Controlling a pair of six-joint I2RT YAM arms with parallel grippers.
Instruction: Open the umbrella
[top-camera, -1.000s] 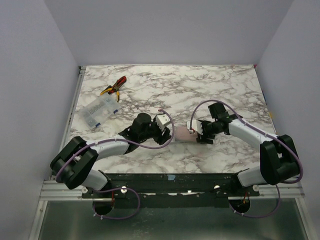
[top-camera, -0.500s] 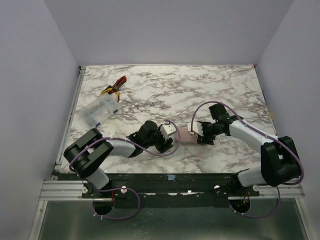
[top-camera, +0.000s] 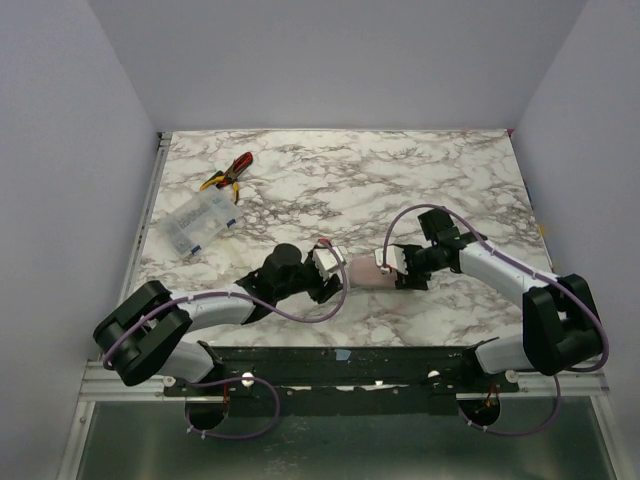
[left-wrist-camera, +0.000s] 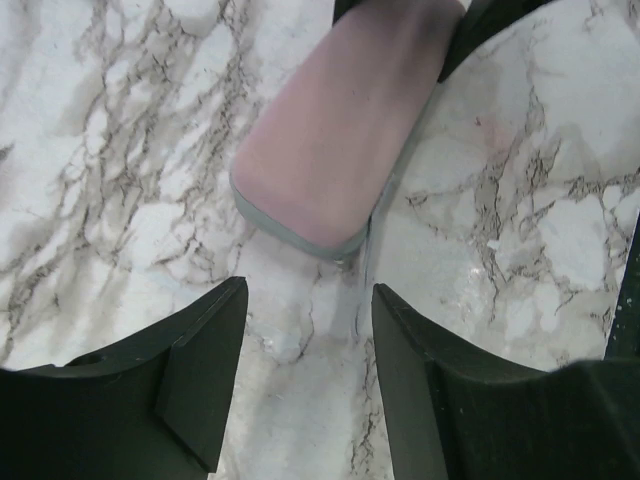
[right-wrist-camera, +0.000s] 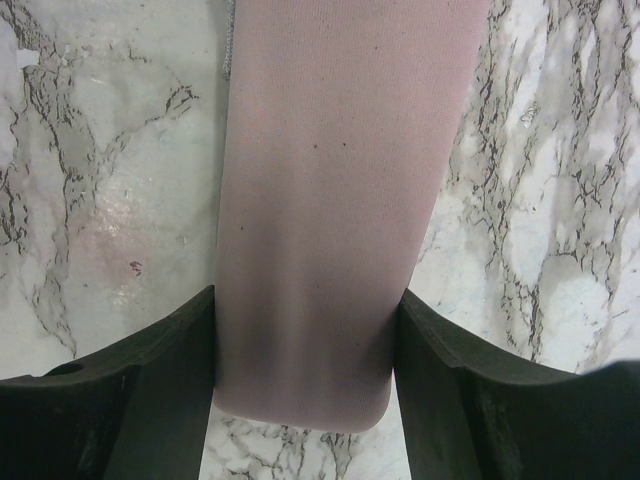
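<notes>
The umbrella (top-camera: 362, 270) lies folded on the marble table, a pale pinkish-lavender bundle between my two grippers. My right gripper (top-camera: 392, 268) is shut on its right end; in the right wrist view both black fingers (right-wrist-camera: 165, 380) press against the sides of the umbrella (right-wrist-camera: 330, 190). My left gripper (top-camera: 333, 274) stands open just off the left end. In the left wrist view the rounded, grey-edged end of the umbrella (left-wrist-camera: 335, 150) lies a little ahead of the left gripper (left-wrist-camera: 308, 300), with only bare marble between the fingers. No canopy, shaft or handle shows.
Red-and-yellow pliers (top-camera: 229, 172) lie at the far left of the table. A clear plastic box (top-camera: 197, 222) sits just in front of them. Plain walls close the table on the left, back and right.
My left gripper has shifted slightly toward the front beside the umbrella's left end, its arm swinging out and back. The right gripper has stayed on the umbrella.
</notes>
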